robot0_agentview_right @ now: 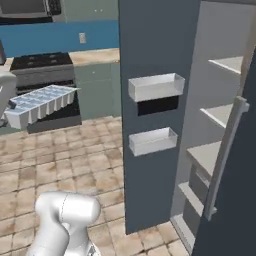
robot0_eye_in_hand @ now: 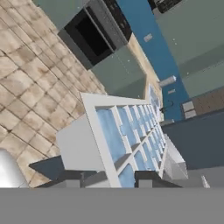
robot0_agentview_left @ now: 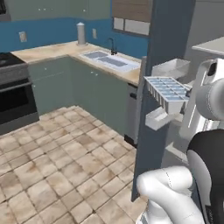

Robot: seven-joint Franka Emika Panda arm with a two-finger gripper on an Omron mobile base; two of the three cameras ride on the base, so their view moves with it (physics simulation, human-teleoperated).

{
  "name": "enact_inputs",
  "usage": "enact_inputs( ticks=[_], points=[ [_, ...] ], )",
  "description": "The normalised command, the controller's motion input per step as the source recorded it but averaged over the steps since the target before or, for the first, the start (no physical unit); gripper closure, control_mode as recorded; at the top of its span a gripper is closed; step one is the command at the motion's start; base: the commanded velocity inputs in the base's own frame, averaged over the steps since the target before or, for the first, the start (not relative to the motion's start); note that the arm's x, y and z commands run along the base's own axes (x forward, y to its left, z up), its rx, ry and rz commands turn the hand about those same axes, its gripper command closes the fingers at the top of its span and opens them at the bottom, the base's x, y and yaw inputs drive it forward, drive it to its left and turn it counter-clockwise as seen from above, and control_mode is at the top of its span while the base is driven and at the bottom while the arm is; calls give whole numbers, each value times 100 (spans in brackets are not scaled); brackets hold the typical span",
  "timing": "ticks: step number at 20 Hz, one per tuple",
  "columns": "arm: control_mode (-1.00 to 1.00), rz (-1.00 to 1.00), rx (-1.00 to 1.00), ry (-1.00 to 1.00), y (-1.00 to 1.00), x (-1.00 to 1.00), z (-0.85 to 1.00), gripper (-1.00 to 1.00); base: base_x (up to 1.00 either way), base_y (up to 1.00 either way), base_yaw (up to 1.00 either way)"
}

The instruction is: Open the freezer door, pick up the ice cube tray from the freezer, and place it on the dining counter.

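Jaws: clamped on one short end of tray [robot0_eye_in_hand: 127,144]; long axis runs straight out from them, held in air beside freezer door [robot0_agentview_left: 164,35].

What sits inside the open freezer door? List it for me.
Two white bins are mounted one above the other on the inner face of the freezer door. Their open tops show most of their insides, and both look empty.

No text, label, brand, number or sign can be read in any of the views; all surfaces are plain.
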Motion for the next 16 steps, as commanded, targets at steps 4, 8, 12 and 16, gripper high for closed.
enact_inputs(
  ticks=[4, 8, 12, 16],
  points=[
    [100, 0, 0, 0, 0, 0, 0, 100, -19, -21, 94],
    [100, 0, 0, 0, 0, 0, 0, 100, -4, -2, 100],
    [100, 0, 0, 0, 0, 0, 0, 100, 0, 0, 100],
    [100, 0, 0, 0, 0, 0, 0, 100, 11, 0, 95]
  ],
)
